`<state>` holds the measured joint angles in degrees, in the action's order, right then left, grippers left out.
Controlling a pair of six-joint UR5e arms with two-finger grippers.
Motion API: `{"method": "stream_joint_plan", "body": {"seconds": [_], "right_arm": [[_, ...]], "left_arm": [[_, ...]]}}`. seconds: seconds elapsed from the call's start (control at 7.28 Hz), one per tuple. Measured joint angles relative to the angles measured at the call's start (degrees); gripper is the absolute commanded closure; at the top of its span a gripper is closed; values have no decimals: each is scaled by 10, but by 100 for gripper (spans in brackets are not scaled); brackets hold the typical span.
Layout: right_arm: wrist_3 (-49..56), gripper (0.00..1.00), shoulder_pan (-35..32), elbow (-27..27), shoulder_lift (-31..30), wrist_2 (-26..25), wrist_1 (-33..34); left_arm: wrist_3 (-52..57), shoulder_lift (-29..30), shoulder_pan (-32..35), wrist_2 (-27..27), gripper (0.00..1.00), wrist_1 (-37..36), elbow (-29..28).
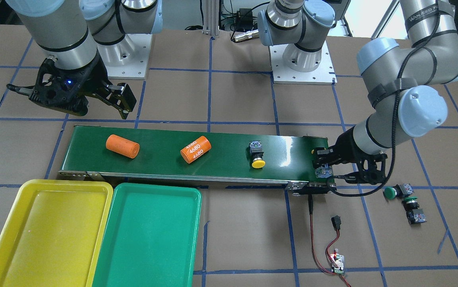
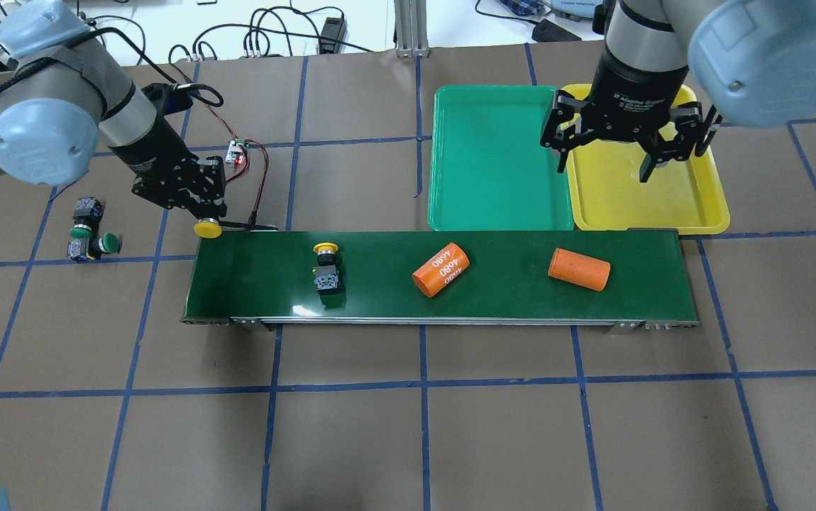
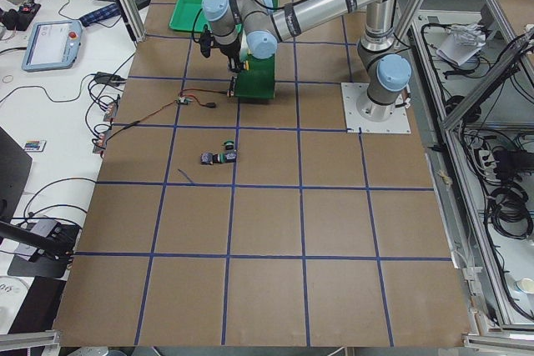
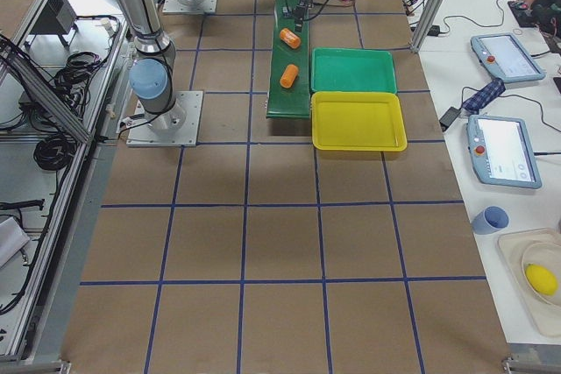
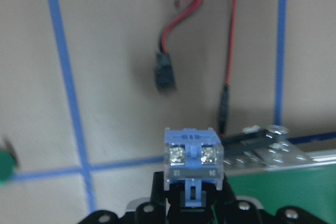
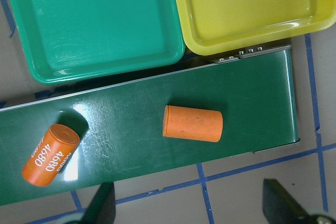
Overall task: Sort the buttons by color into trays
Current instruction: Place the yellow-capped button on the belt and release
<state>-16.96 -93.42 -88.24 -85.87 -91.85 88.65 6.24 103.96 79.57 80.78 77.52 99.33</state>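
Clamping yellow button [image 2: 207,228] at belt [image 2: 379,301] edge, L gripper [image 2: 211,213], R gripper [image 2: 603,170] spread, empty, aloft

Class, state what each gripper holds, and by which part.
Left gripper holds a yellow-capped push-button switch by its mid-body, cap and contact block protruding. Right gripper, open, holds nothing.

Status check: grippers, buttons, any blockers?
Left gripper shut on yellow button at belt end; right gripper open, raised. Yellow tray, green tray empty. Orange cylinders on belt.
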Motion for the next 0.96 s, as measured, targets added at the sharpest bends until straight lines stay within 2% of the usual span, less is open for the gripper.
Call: {"method": "stream_joint_plan", "body": {"seconds": [0.27, 0.55, 0.69, 0.82, 0.96], "right_arm": [[0, 0, 0, 0, 0, 0, 0], [0, 0, 0, 0, 0, 0, 0], [0, 0, 0, 0, 0, 0, 0], [0, 0, 0, 0, 0, 0, 0], [0, 0, 0, 0, 0, 0, 0]], "left_arm": [[-15, -18, 35, -1, 100, -52, 65], [-22, -20, 59, 2, 31, -118, 109], [-19, -20, 62, 5, 11, -128, 120], [-17, -21, 62, 11, 0, -132, 125], [-16, -22, 61, 15, 0, -135, 122]]}}
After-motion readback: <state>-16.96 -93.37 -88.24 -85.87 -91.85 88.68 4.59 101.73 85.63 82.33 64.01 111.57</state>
